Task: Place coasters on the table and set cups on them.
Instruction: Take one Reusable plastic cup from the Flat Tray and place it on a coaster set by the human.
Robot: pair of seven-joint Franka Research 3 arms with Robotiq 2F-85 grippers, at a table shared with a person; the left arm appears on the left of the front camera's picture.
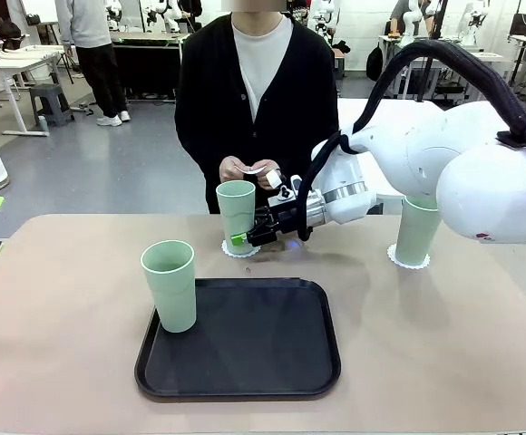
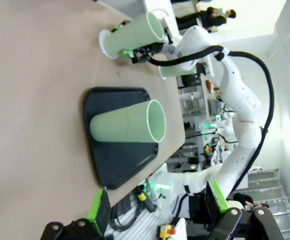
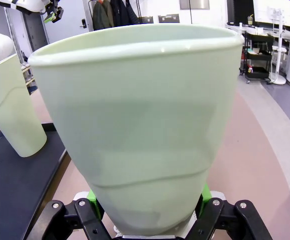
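Reaching in from the right and across the middle of the beige table (image 1: 54,362), the right arm held its right gripper (image 1: 248,234) low on a pale mint-green cup (image 1: 236,207), with the jaws clamped on the lower wall. That cup stood upright at the far side of the table, just in front of the person. Its base met a scalloped white coaster (image 1: 241,248), though whether it pressed fully down on the paper could not be told. In the right wrist view the same cup rose close between the green pads (image 3: 93,198).

A second cup (image 1: 417,231) stood upright on a second coaster (image 1: 408,260) toward the table's right, well apart from the first and partly behind the arm. A third cup (image 1: 170,288) stood upright directly on the black tray (image 1: 245,362), at its left edge, and the tray lay on the robot's side of the table near the middle.

In the left wrist view the left gripper (image 2: 157,205) had its jaws spread wide with nothing between them, and it looked toward the tray and the third cup from off to the side.

Across the table, the person's hands (image 1: 245,170) were together at the waist, holding a small white thing (image 1: 254,169) too small to make out.
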